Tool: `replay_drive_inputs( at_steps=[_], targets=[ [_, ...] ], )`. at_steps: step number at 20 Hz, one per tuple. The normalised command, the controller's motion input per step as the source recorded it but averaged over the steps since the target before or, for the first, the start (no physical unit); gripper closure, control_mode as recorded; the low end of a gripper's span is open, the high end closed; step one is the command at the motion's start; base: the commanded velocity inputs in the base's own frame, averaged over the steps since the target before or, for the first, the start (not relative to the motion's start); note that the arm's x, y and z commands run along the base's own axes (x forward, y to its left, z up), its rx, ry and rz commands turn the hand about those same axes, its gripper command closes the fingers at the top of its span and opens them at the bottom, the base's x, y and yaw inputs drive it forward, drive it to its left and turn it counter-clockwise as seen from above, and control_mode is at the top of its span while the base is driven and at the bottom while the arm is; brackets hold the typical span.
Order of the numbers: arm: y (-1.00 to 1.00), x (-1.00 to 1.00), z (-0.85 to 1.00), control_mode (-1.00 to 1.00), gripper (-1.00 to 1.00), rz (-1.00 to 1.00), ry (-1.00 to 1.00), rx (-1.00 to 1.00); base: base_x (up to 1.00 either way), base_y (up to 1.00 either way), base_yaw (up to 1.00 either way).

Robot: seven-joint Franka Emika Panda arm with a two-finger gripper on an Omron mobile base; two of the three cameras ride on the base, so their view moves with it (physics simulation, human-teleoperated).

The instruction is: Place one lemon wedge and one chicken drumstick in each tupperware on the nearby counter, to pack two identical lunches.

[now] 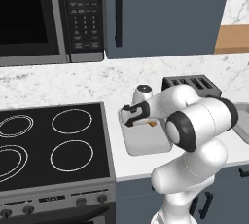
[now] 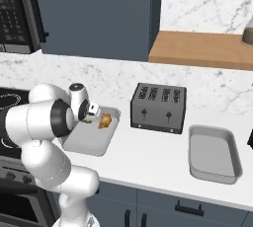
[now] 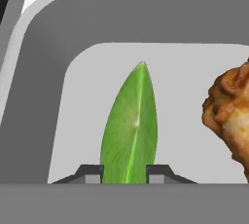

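- Arm bent forward and down from the base, elbow raised, wrist turned down over the near tray [image 1: 146,145] beside the stove [image 1: 53,140].
- Gripper [image 3: 124,173] low inside that tray, pointed at its floor, fingers [image 3: 90,173] clamped on the green wedge [image 3: 130,125]; wedge upright between the tips, point aimed away from the hand toward the tray's far corner.
- In the right base view, gripper [image 2: 90,116] tucked under the white wrist, only a sliver of green [image 2: 87,119] seen below it.
- Golden drumstick [image 3: 228,116] lying on the tray floor just to one side of the fingers, apart from the wedge; cut off by the hand view's edge, so only its knobbly end visible.
- Same drumstick [image 2: 105,121] seen just beyond the wrist in the right base view; in the left base view merely a small orange patch [image 1: 152,123] behind the forearm.
- Near tray [image 2: 89,142] partly hidden by the arm in both base views.
- Second tray [image 2: 212,153] well apart from the hand, past the toaster [image 2: 158,107]; in the left base view barely a grey edge [image 1: 243,131] behind the elbow.
- Whether the wedge's lower end touches the floor: cannot tell, hidden by the fingers.
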Motion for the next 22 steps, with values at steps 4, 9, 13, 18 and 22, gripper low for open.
replay_drive_inputs(
  at_steps=[4,9,13,18,22],
  targets=[
    [0.0,0.06,-0.03,-1.0,-1.0,0.0,0.0,0.0,0.0,0.0,0.0],
    [0.0,0.02,0.0,-1.0,-1.0,0.03,0.0,0.0,0.0,0.0,0.0],
    [0.0,0.0,0.0,-1.0,-1.0,0.04,0.0,0.0,0.0,0.0,0.0],
    [0.0,-0.16,0.24,-1.0,-1.0,0.01,-0.01,0.0,0.0,0.0,0.0],
    [0.0,-0.89,0.7,-1.0,-1.0,0.0,-0.15,0.0,0.0,0.0,0.0]
  ],
)
